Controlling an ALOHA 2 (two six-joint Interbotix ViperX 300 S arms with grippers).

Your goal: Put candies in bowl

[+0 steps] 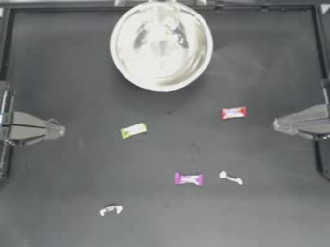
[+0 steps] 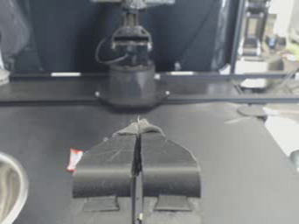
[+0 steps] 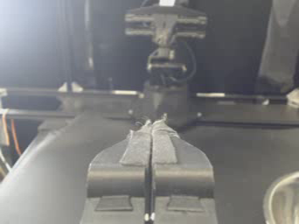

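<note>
Starting from your left gripper [image 1: 57,129], parked at the left edge, jaws closed and empty; right gripper [image 1: 278,124] likewise at the right edge. Candies on the table [image 1: 64,193]: yellow-green [image 1: 133,130], red-and-white [image 1: 233,112], magenta [image 1: 189,179], two whitish [image 1: 230,177] [image 1: 111,209]. Bowl [image 1: 161,46], far centre, holds none. All five remain for you.

Bowl [image 1: 160,46] open from above, nothing over its rim. Table [image 1: 77,178] between the five scattered candies is bare, all well apart. Left gripper [image 1: 58,129] and right gripper [image 1: 278,124] sit at the edges, middle unobstructed
</note>
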